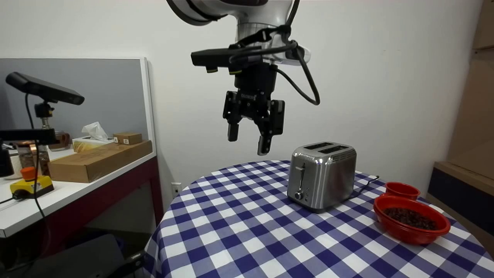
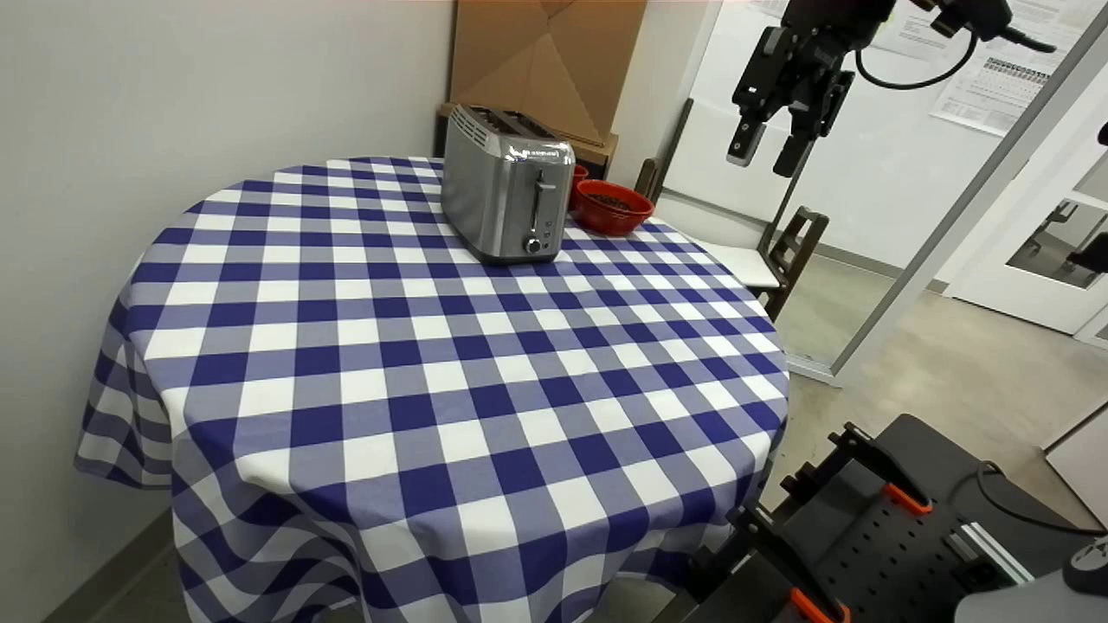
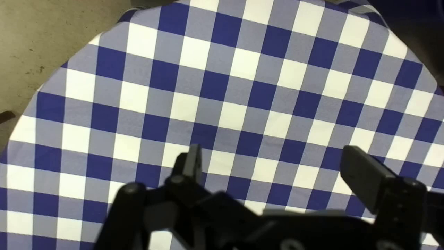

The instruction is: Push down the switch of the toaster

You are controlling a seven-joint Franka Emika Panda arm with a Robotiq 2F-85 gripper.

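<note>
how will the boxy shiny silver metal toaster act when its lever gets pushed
The boxy silver metal toaster will probably stay upright: its dark base sits flat on the blue-and-white checked cloth. Sideways force might slide it, since it rests on fabric. Its smooth, shiny walls could be slippery for the black gripper.

White arm [image 1: 266, 14] aloft, end effector [image 1: 248, 139] pointing down, fingers [image 1: 232, 132] spread well apart

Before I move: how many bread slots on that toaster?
2, side by side in the top of the toaster: one slot nearer the red bowl, the other slot farther from it. The top shows fully in an exterior view, so none looks hidden.
</note>
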